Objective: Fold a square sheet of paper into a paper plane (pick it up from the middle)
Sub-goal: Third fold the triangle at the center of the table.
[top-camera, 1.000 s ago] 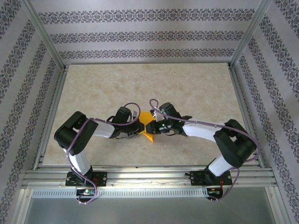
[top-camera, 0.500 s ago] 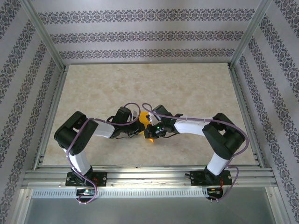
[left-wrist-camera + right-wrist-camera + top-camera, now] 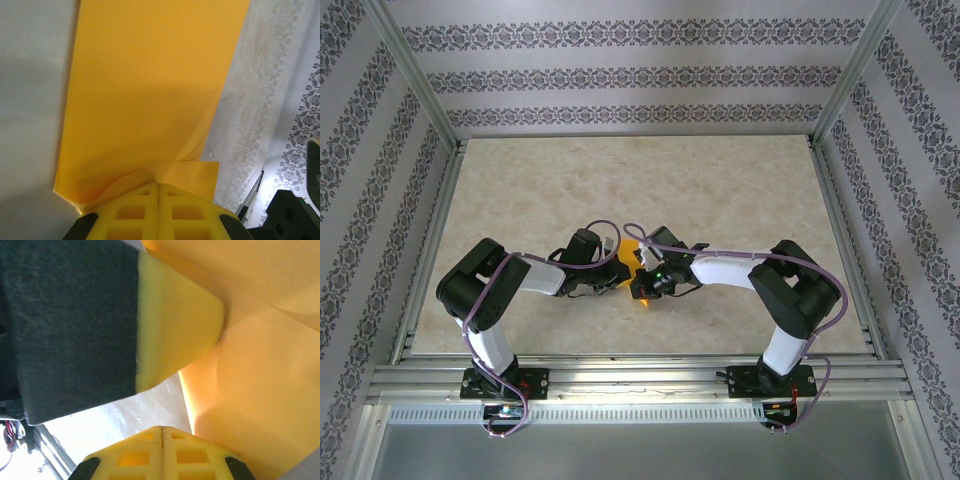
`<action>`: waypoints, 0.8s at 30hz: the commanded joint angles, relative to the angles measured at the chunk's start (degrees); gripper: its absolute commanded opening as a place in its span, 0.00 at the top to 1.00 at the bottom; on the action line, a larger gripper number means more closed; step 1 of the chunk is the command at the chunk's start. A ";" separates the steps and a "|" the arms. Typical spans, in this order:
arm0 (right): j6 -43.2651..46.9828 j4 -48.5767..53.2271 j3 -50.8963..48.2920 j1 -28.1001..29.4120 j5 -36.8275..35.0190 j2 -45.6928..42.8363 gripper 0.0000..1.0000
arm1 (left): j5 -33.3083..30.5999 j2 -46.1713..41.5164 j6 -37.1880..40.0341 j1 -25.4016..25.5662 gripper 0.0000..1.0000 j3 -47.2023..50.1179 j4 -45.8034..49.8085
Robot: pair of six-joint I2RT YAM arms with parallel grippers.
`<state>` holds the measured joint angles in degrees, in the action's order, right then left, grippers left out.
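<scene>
The orange paper (image 3: 150, 75) is a folded long strip running away from my left gripper (image 3: 159, 184), which is shut on its near end; a small flap sticks out to the right of the pinch. From above, only bits of the paper (image 3: 642, 295) peek out between the two grippers at the table's near middle. My left gripper (image 3: 618, 275) and right gripper (image 3: 638, 280) meet tip to tip there. My right gripper (image 3: 162, 428) is shut, its tips beside the paper's edge (image 3: 260, 380), with nothing visible between its fingers. The left gripper's finger (image 3: 175, 325) hangs close above.
The beige marbled table (image 3: 720, 190) stretches free behind and to both sides of the arms. Aluminium rails (image 3: 640, 375) run along the near edge and patterned walls close in the other three sides.
My right arm has lowered its gripper beside the left one and turned it a little. Less of the paper shows from above. The left arm has held still.
</scene>
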<state>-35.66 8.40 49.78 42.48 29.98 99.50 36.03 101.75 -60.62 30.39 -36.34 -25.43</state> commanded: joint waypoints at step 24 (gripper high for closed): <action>-3.90 -10.78 -12.45 -1.59 3.47 -1.43 0.94 | -2.46 3.26 0.94 0.66 1.00 1.07 3.90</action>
<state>-39.09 -5.39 39.94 40.64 33.56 98.15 36.05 101.91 -60.62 30.39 -36.36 -25.54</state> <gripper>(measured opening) 0.064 0.062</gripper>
